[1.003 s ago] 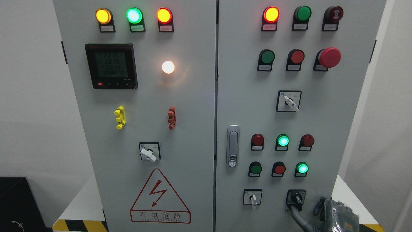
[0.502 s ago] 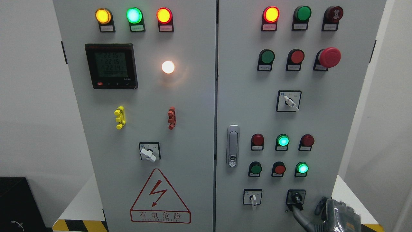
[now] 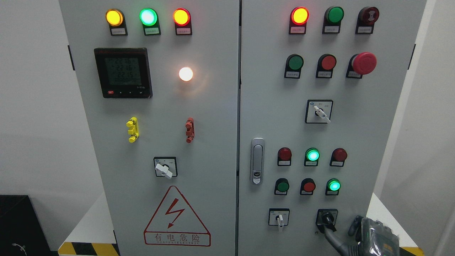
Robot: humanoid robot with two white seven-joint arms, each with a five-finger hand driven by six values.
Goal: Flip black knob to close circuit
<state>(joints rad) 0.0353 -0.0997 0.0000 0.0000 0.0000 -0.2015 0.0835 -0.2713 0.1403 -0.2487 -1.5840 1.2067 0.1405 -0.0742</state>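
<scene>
The black knob [image 3: 327,217] sits on a black square plate at the lower right of the right cabinet door [image 3: 355,135], its handle pointing down and slightly right. My right hand [image 3: 341,226] comes in at the bottom right corner, wrapped in clear plastic. One grey finger [image 3: 335,239] stretches up and left and touches the lower end of the knob. The dark thumb [image 3: 354,224] stands apart to the right of the knob. The hand grasps nothing. My left arm is out of view.
A white selector switch [image 3: 279,217] sits left of the knob, with lit green lamps [image 3: 333,185] and red and green buttons above. A door latch [image 3: 257,160] is on the door's left edge. The left door has a meter, lamps and a warning sign.
My right hand has drifted slightly to the right, its finger still on the knob's lower end. The knob's angle looks the same.
</scene>
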